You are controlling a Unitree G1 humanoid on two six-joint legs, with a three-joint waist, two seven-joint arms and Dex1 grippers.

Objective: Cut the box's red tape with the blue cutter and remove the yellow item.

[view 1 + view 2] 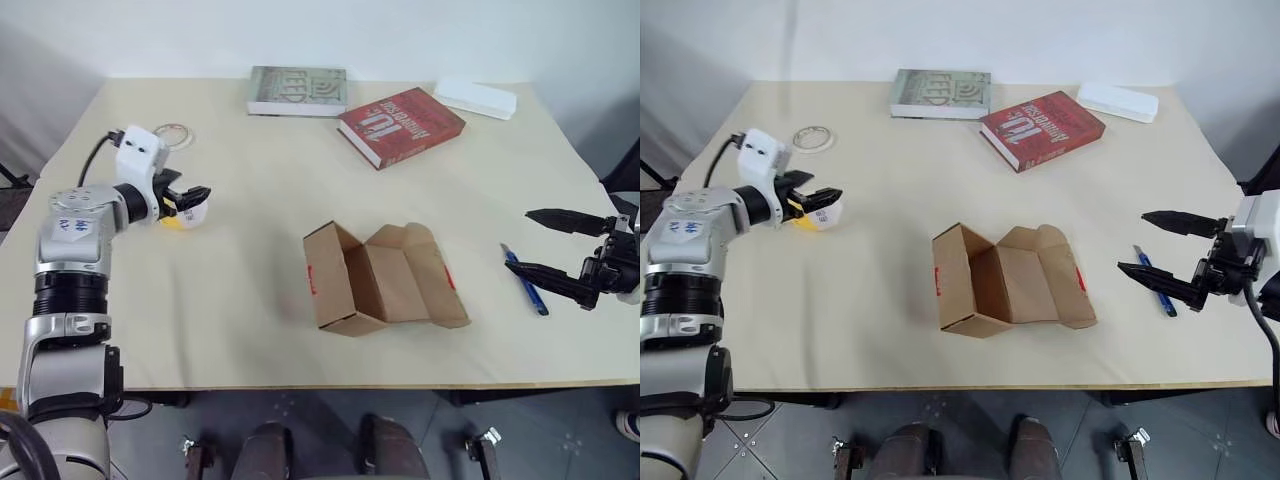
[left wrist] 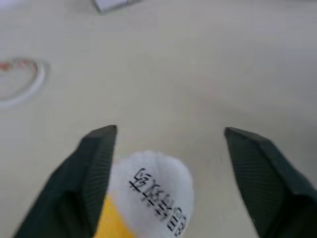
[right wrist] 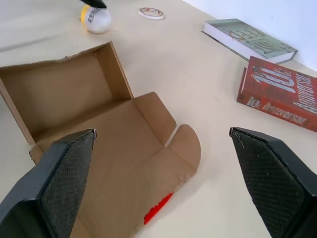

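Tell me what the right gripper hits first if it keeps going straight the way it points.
Probably the open brown cardboard box: the right gripper, jaws wide, looks straight into its folded-out flap with the cut red tape. Depth is unclear.

Silver arms, blk fingers [image 1: 197, 193]

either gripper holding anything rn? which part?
Nothing held. Left gripper stands open above the small yellow-and-white item on the table; right gripper open, empty.
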